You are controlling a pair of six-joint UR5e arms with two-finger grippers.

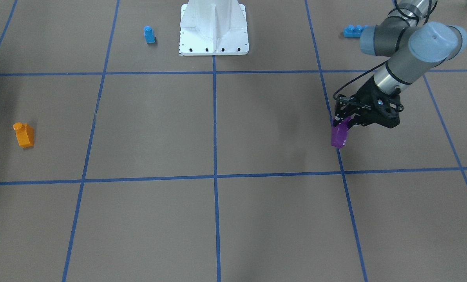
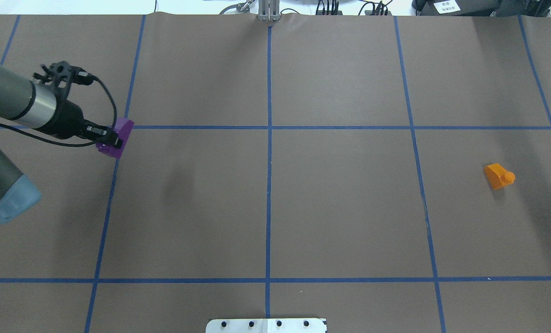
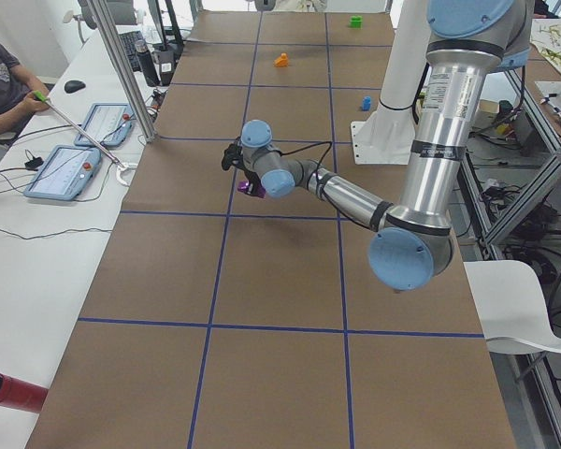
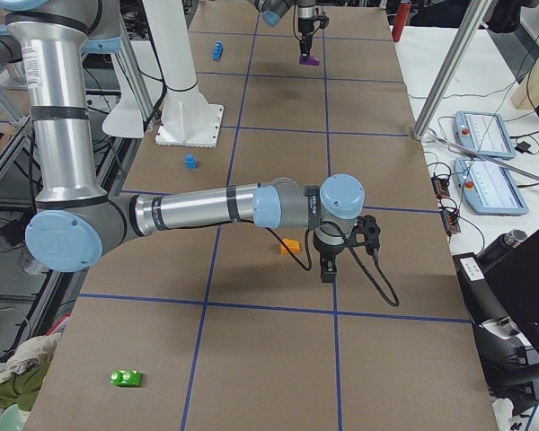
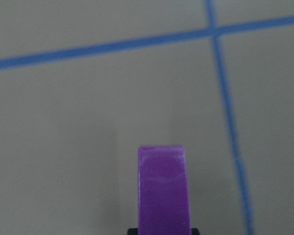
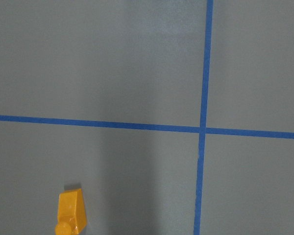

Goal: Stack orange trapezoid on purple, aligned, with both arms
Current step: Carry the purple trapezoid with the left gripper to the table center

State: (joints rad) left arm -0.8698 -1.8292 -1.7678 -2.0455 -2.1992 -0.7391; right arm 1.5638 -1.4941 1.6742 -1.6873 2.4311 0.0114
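Looking across the table [image 1: 159, 129], we see our left gripper [image 1: 341, 125] clenched on the purple brick [image 1: 339, 136] beside a blue tape line [image 1: 326, 100]. The orange brick [image 1: 24, 135] sits well apart, near our right gripper [image 4: 328, 272]; whether that one is released or clenched, we cannot tell

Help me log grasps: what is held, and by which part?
The left gripper clamps the purple brick by its upper end; the orange trapezoid lies free, apart from the right gripper.
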